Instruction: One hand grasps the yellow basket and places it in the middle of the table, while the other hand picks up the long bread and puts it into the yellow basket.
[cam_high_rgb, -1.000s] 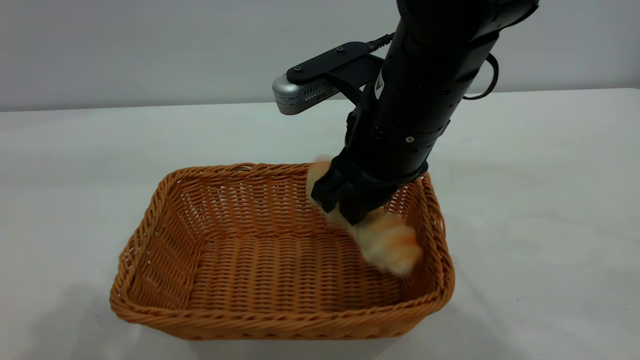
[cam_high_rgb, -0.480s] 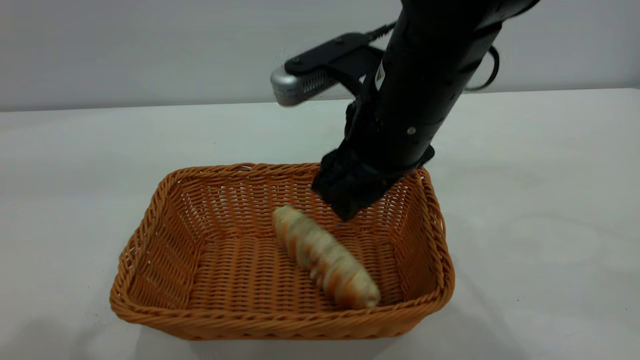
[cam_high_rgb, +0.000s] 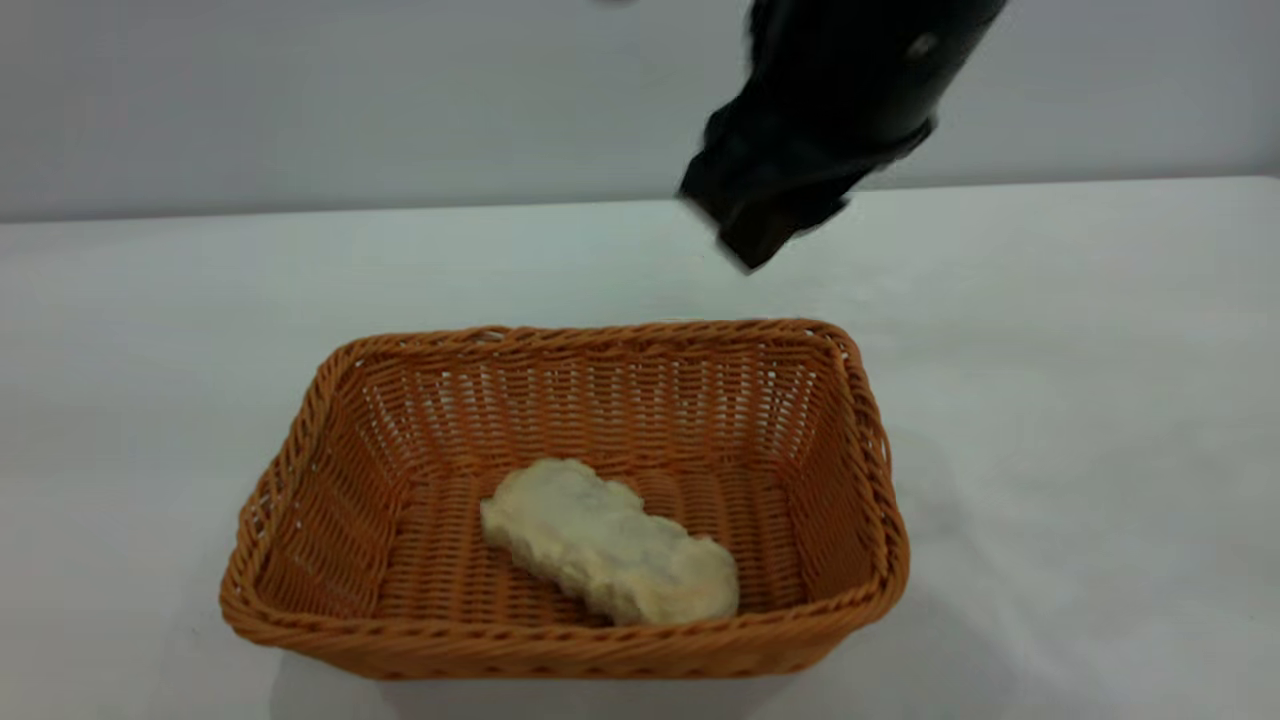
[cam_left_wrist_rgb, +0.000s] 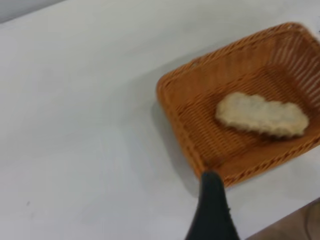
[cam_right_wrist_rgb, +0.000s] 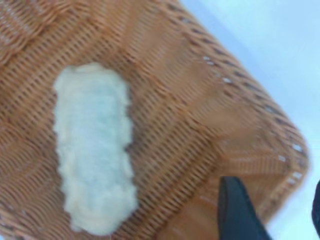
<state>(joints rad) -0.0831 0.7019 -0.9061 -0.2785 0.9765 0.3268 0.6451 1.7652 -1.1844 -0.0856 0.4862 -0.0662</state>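
The orange-brown woven basket stands on the white table. The long bread lies loose on the basket's floor, pale rough underside up, toward the front. My right gripper is open and empty, raised above the table just behind the basket's back right corner. In the right wrist view it hangs over the basket wall, with the bread apart from it. My left gripper is out of the exterior view; its wrist view shows the basket and bread from a distance.
A plain grey wall runs behind the table. The table's edge shows in the left wrist view, near the basket's long side, with brown floor beyond it.
The right gripper let go of the bread, which dropped and rolled over to lie underside up. The gripper then rose out of the basket and moved back.
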